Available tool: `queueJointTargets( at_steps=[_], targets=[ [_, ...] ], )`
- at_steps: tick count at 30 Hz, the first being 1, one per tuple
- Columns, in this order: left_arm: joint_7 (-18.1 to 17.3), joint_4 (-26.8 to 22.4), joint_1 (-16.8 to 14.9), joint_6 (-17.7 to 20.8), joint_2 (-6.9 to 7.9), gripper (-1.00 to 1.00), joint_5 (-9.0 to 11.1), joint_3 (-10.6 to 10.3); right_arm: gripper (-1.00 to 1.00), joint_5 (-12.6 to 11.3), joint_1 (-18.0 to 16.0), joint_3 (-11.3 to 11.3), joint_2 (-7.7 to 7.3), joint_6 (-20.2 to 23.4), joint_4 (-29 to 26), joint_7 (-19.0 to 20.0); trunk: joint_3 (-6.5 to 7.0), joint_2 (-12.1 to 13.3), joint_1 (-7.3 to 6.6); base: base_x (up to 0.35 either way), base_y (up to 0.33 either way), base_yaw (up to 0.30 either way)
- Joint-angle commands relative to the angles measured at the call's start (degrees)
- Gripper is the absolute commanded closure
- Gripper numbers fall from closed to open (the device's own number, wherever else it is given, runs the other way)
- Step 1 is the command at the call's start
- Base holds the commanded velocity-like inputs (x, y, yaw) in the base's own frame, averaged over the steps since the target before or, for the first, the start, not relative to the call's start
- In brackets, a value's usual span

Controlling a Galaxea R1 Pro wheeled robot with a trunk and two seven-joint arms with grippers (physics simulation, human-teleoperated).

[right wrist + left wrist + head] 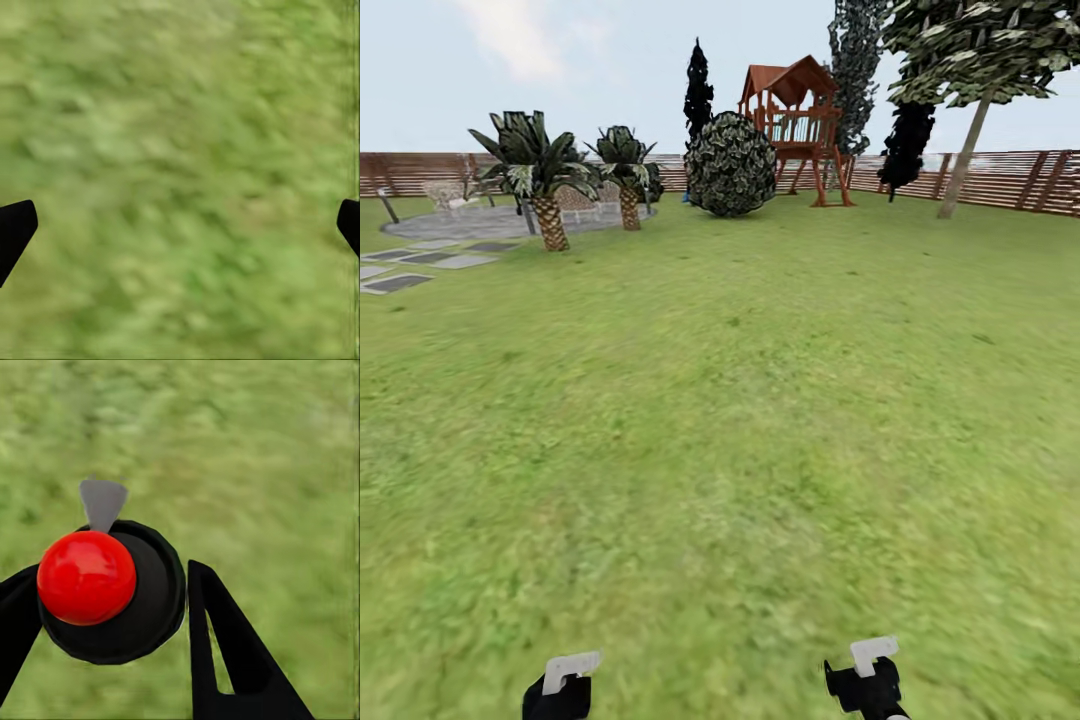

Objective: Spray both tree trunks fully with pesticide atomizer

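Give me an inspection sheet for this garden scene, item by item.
Surface: grass lawn, stone slabs at far left.
Job's things: pesticide atomizer, red-capped, between the left fingers; pale-trunked tree at far right.
Clutter: nothing seen.
Grippers: left gripper shut on the atomizer; right gripper open, empty.
Cables: nothing seen.
Surroundings: slat fence, playset, round bush, palms.

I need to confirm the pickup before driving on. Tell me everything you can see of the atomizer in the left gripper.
In the left wrist view the atomizer shows end-on: a round black body, a glossy red ball cap, and a grey wedge-shaped nozzle pointing away over blurred grass. It sits between the left gripper's black fingers, which flank it closely; whether both actually touch it isn't clear.
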Motion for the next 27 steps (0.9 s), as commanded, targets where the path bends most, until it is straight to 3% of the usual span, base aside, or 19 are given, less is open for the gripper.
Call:
queueJointTargets(
  at_steps=[1, 27],
  targets=[
    [0.00, -0.01, 0.00, 0.00, 0.00, 1.00, -0.01, -0.02, -1.00, 0.00, -0.01, 0.00, 0.00, 0.00, 0.00, -0.03, 0.00, 0.00, 0.00, 0.281, -0.164, -0.300],
    [0.09, -0.01, 0.00, 0.00, 0.00, 1.00, -0.10, 0.04, -1.00, 0.00, -0.04, 0.00, 0.00, 0.00, 0.00, -0.01, 0.00, 0.00, 0.00, 0.281, -0.164, -0.300]
  ],
)
